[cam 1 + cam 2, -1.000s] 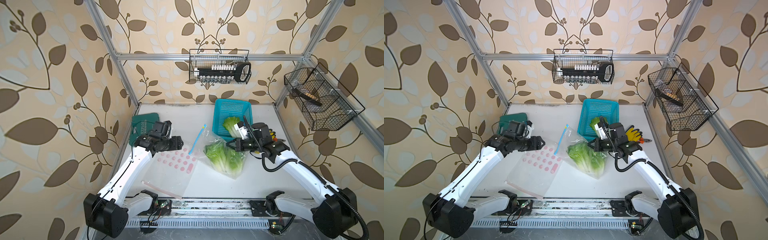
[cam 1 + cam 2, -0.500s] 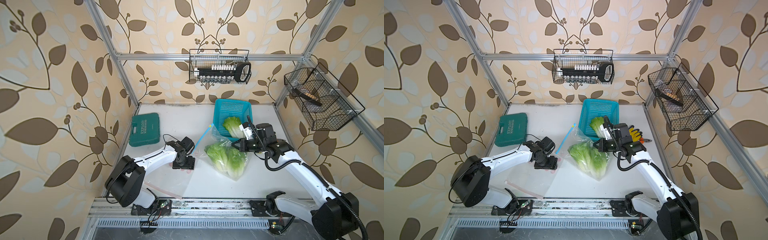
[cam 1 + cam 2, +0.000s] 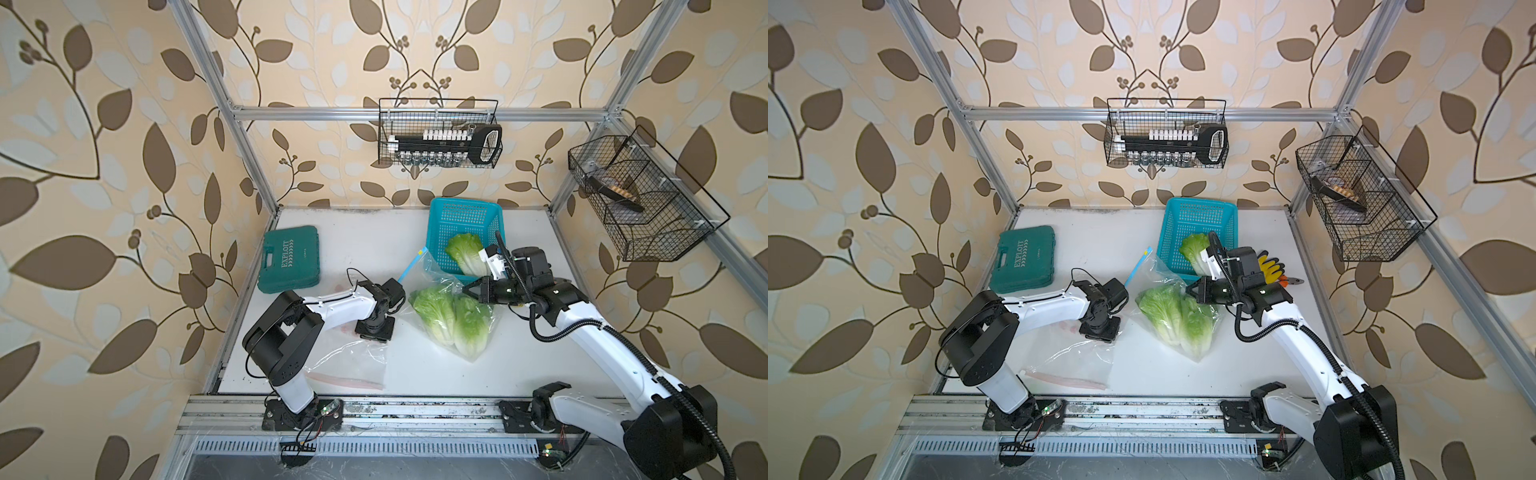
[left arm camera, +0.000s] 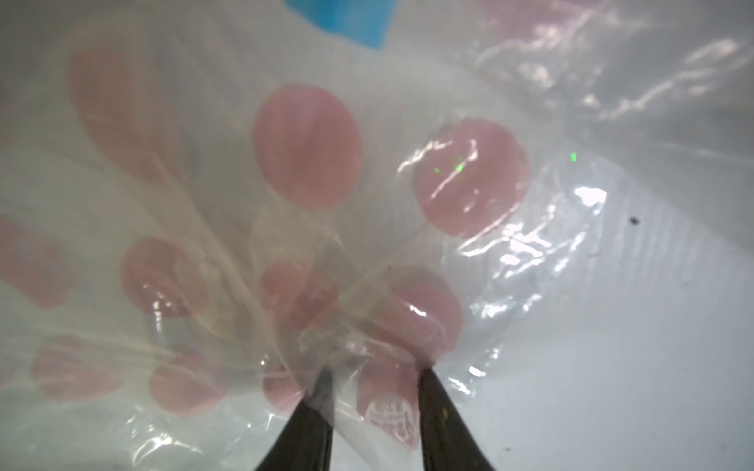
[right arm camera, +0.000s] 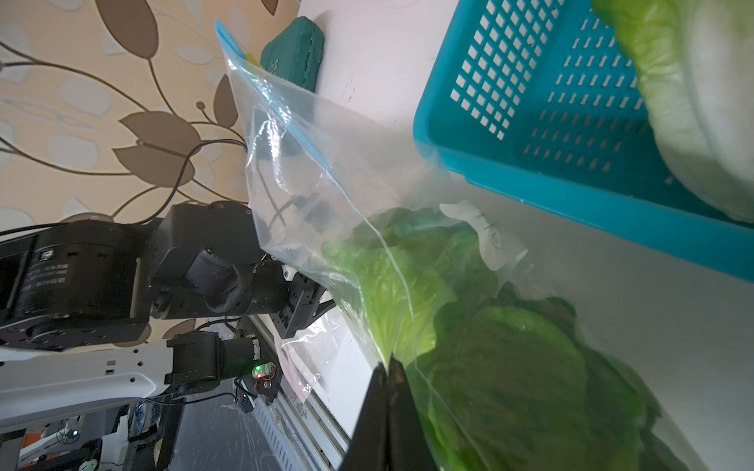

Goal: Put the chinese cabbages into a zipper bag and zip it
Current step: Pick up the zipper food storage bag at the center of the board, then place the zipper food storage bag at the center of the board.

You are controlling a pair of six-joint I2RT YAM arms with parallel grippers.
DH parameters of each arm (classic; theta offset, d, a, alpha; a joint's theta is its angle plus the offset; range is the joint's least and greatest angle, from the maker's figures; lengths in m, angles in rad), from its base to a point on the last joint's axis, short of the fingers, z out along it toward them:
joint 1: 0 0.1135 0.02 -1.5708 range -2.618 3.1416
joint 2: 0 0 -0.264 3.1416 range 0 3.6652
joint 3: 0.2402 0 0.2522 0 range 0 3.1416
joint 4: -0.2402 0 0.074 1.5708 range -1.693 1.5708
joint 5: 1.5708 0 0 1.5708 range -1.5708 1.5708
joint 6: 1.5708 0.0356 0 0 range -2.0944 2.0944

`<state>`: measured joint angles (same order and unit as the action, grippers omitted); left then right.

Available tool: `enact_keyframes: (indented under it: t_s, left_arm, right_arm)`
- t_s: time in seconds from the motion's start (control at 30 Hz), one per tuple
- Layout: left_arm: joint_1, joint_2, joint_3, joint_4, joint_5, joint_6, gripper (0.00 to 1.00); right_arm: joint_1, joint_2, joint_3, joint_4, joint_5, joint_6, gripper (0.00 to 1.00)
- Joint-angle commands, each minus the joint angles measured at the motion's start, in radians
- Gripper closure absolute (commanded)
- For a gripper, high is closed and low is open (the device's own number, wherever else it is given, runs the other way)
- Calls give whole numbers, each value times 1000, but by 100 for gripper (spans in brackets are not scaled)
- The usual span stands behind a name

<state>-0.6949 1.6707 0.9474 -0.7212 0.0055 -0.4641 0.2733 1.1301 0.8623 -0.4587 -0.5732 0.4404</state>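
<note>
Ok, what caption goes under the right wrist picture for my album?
Right gripper pinching a clear bag with two cabbages inside, next to a blue basket holding a third cabbage.

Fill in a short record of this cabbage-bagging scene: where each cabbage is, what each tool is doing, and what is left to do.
in bag: two cabbages, side by side inside the blue-zip bag
still out: third cabbage, lying in the blue basket
right tool: shut on the blue-zip bag's edge; mouth looks open
left tool: pointing down onto the dotted bag, tips apart, grip unclear
also present: green case, lying closed
left to do: third cabbage in, then zip
</note>
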Motion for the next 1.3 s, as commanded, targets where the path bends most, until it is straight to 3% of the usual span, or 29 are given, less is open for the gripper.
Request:
enact_keyframes:
  t_s: [0.0, 0.1, 0.2, 0.27, 0.4, 0.63, 0.8, 0.9, 1.0, 1.13, 1.2, 1.27]
  left_arm:
    - [2, 0, -3, -27, -93, 47, 76]
    - [53, -83, 46, -92, -106, 94, 82]
    - [183, -212, 74, -120, -83, 154, 92]
    - [297, -294, 105, -116, -32, 194, 100]
    - [442, -360, 248, -164, 9, 236, 100]
    - [534, -420, 482, -223, -3, 266, 100]
    - [546, -458, 548, -225, -6, 272, 100]
    - [546, -470, 550, -223, 6, 278, 100]
    - [546, -478, 564, -228, 26, 280, 100]
    - [546, -481, 599, -227, 69, 279, 100]
    - [546, -479, 613, -221, 103, 273, 100]
    - [545, -475, 614, -211, 137, 268, 100]
  right_arm:
    - [-2, -26, -33, 4, -43, 41, 100]
    - [-1, -43, -68, 37, -76, 119, 100]
    - [25, -59, -111, 123, -81, 282, 100]
    - [80, -67, -141, 225, -26, 435, 100]
    - [215, -10, -112, 385, 114, 646, 100]
    - [411, 225, 109, 546, 316, 837, 100]
    - [460, 418, 210, 694, 393, 1043, 100]
    - [449, 490, 259, 566, 456, 975, 100]
    - [470, 577, 377, 318, 464, 726, 96]
    - [499, 647, 430, 136, 435, 442, 57]
    - [509, 654, 466, 19, 417, 289, 43]
    - [515, 649, 481, -67, 380, 162, 34]
